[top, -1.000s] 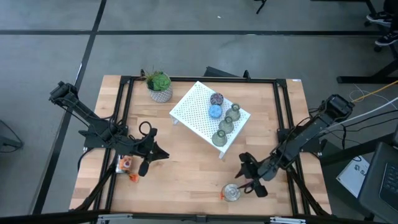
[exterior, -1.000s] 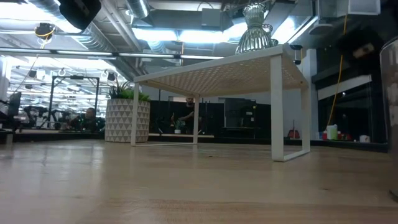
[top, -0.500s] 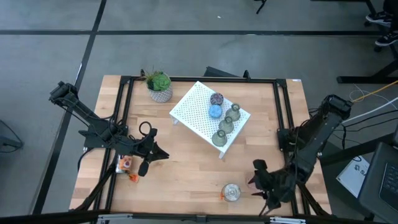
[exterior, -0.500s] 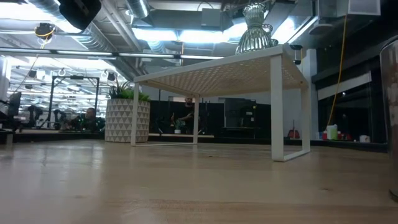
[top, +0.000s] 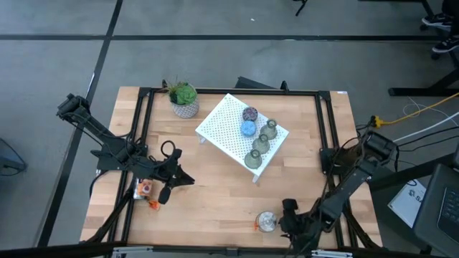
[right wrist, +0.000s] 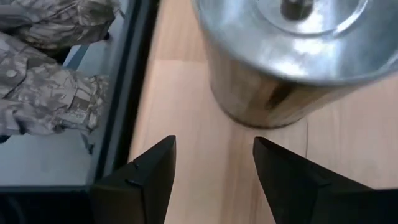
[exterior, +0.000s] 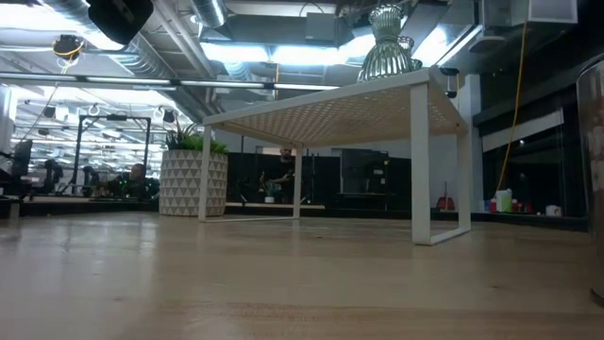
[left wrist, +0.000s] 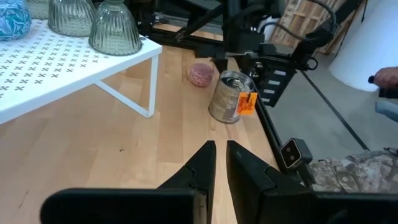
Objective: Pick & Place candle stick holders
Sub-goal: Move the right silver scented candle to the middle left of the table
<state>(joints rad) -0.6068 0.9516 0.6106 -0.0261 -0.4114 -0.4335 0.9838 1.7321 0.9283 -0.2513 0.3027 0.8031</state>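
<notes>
My right hand sat low at the near edge of the surface, just beside the shiny silver candle stick holder. In my right wrist view that silver holder stood upright just ahead of my fingers, which were spread about halfway apart with only bare wood between them; they gripped nothing. My left hand waited over the left part of the surface, its fingers pressed nearly together and empty. The white perforated stand stood near the middle, carrying the purple holder, the blue holder and three olive-green holders in a row. A pink holder lay on the wood just beyond the silver one. The potted plant stood at the far left.
</notes>
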